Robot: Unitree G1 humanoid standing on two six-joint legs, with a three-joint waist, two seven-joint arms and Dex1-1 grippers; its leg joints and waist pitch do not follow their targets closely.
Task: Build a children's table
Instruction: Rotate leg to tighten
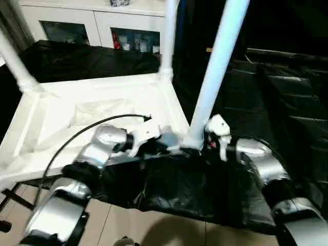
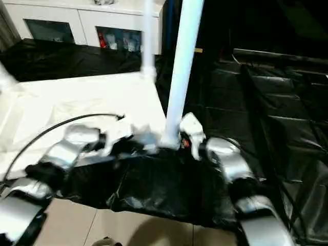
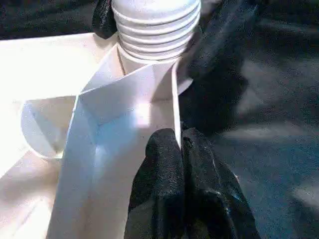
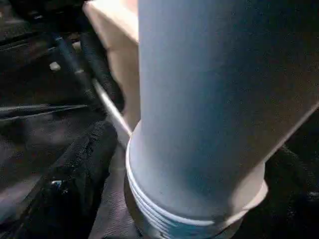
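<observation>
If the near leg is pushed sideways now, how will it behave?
The near leg is long and stands tilted, so it probably tips easily. Its threads still show above the corner socket, so it likely wobbles. It looks like smooth, stiff plastic, maybe slippery for the right claw.

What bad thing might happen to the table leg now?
1. The near leg leans, and in the left wrist view its screw threads still sit above the corner socket. Not fully seated, it might tip or jam crooked.
2. The right gripper is open around the leg's base, not squeezing, so the leg may wobble.
3. The left gripper pinches the thin rim of the tabletop; it might slip off.
</observation>
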